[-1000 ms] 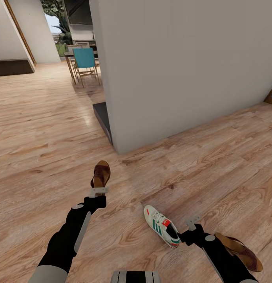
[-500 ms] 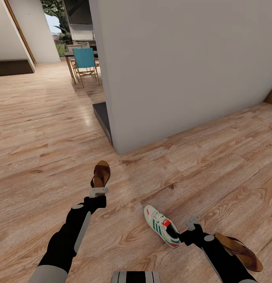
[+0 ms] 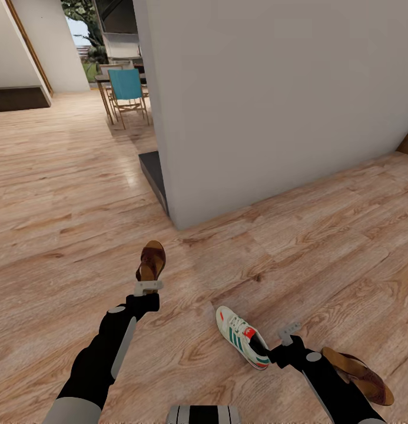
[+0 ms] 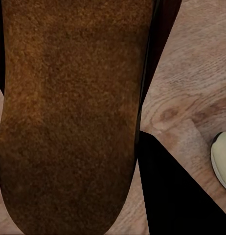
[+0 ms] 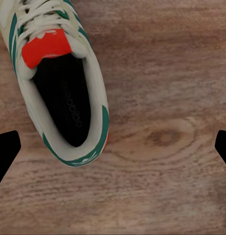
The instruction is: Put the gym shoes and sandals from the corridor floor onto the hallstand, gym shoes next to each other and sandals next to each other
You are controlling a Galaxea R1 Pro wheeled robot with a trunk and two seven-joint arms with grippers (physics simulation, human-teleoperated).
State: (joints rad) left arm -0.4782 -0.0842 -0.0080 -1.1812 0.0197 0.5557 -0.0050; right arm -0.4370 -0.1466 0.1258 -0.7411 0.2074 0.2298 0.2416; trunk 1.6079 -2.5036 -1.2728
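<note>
A wood-plank corridor floor (image 3: pixel 321 247) stretches away from the robot, with a plain white wall (image 3: pixel 268 94) rising ahead; its near corner serves as the landmark here. A short way in front of that corner, toward the robot, the left pincer (image 3: pixel 148 287) holds a brown sandal (image 3: pixel 151 261) by its heel, the toe pointing toward the corner. In the left wrist view the sandal's suede-like brown surface (image 4: pixel 69 112) sits right up against the camera, with dark pincer fingers (image 4: pixel 171 191) alongside it and a sliver of white shoe at the edge. Farther from the corner and toward the robot's right, one white gym shoe (image 3: pixel 242 338) with green stripes and a red tongue patch lies on the floor, its toe pointing back toward the corner. The right pincer (image 3: pixel 289 331) hovers just beside the shoe's heel; in the right wrist view the shoe (image 5: pixel 59 83) lies below with its dark, empty opening facing up, and the two fingertips (image 5: pixel 5 152) stand wide apart at the picture's opposite edges, gripping nothing. A second brown sandal (image 3: pixel 360 374) lies on the floor beyond the right arm, farthest from the corner. Past the corner on the robot's left, a dark low step (image 3: pixel 154 176) runs along the wall's base, and farther off a blue chair (image 3: pixel 127 88) stands at a dining table (image 3: pixel 105 79).
</note>
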